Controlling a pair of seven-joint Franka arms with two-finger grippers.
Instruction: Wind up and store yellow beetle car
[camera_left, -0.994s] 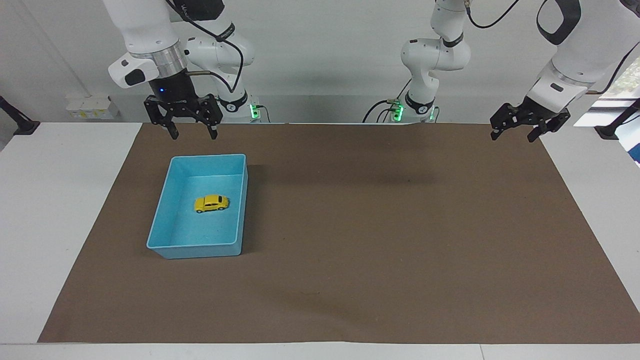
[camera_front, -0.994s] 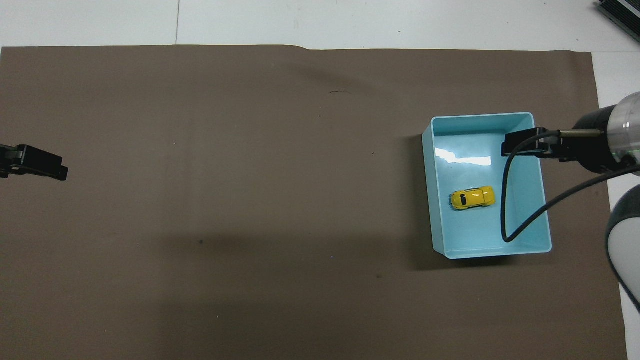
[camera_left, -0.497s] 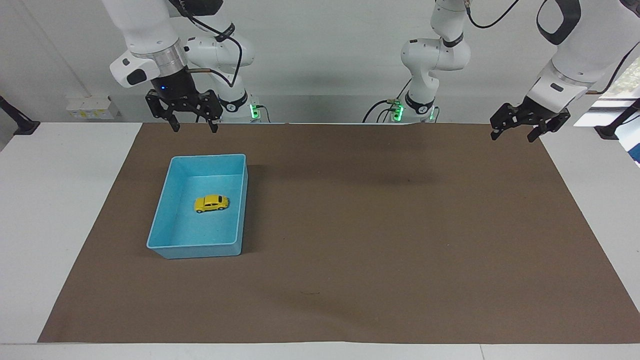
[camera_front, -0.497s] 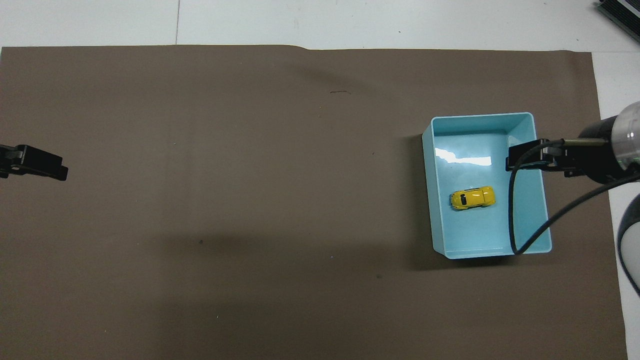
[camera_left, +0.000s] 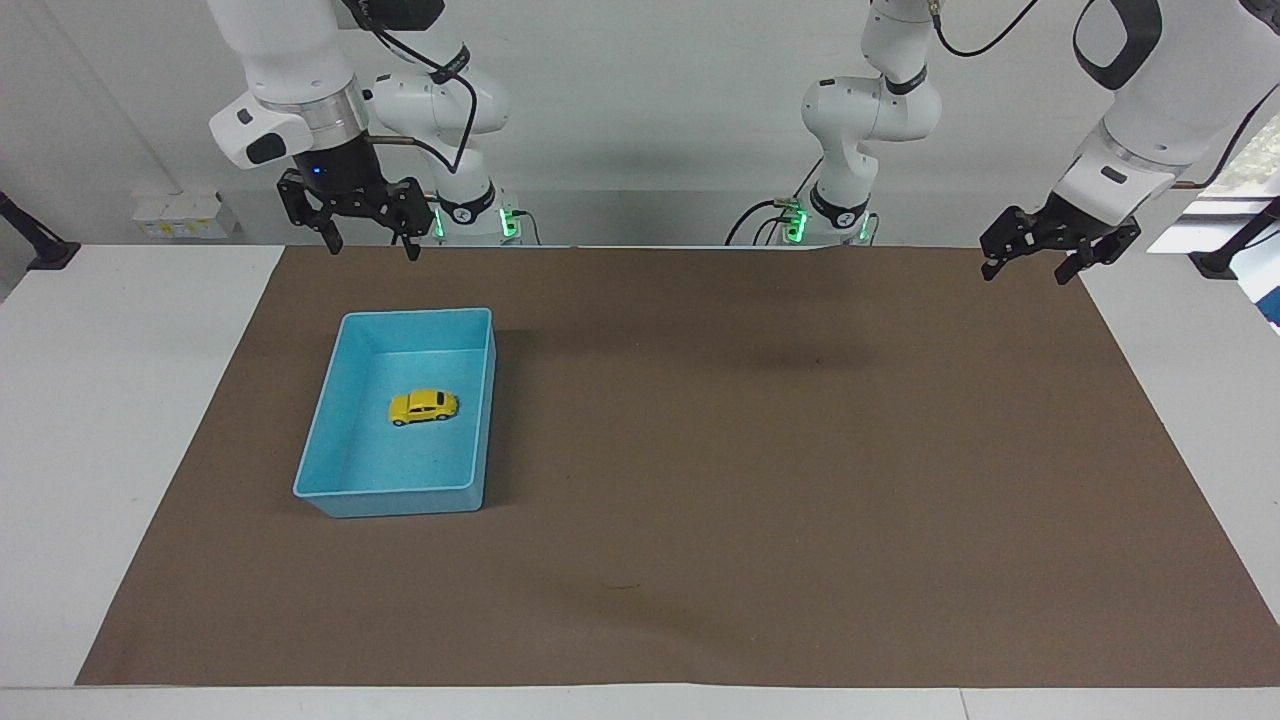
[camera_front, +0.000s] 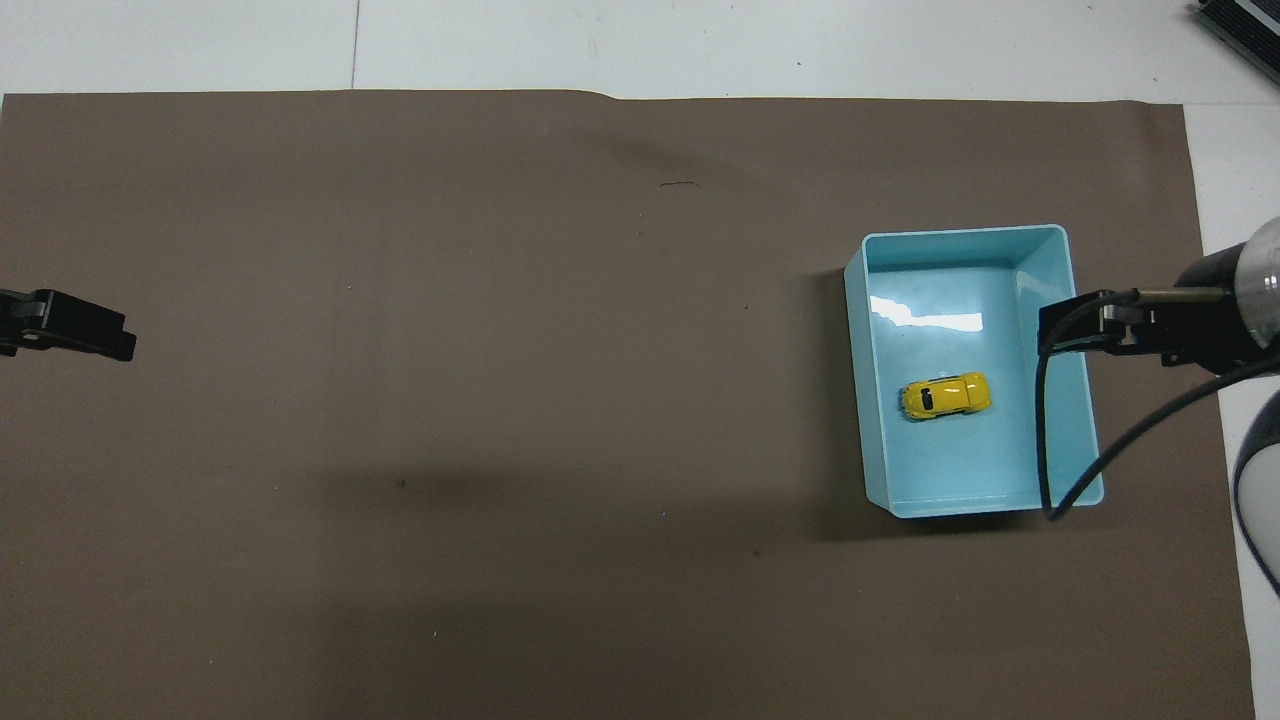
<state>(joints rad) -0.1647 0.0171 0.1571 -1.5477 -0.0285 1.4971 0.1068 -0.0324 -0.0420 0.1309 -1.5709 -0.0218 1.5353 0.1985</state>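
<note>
Over the last second my right gripper (camera_left: 365, 246) has moved a little on the level, still high up; nothing else has shifted. Working down from the big things: the brown mat (camera_left: 800, 450) covers most of the table, and on it, toward the right arm's end, sits the blue bin, at about nine o'clock from the mat's middle in the facing view. The right gripper hangs at twelve o'clock from the bin, up in the air over the mat's edge, fingers spread and empty. My left gripper (camera_left: 1035, 262) waits over the mat's corner at the left arm's end, at roughly two o'clock from centre, fingers also spread, holding nothing. The yellow beetle car (camera_left: 423, 406) rests on its wheels on the bin floor near the middle, apart from every wall. To me the storing looks done, so the good move is simply a clean retreat, keeping the cable (camera_front: 1045, 440) clear of the bin's rim.
</note>
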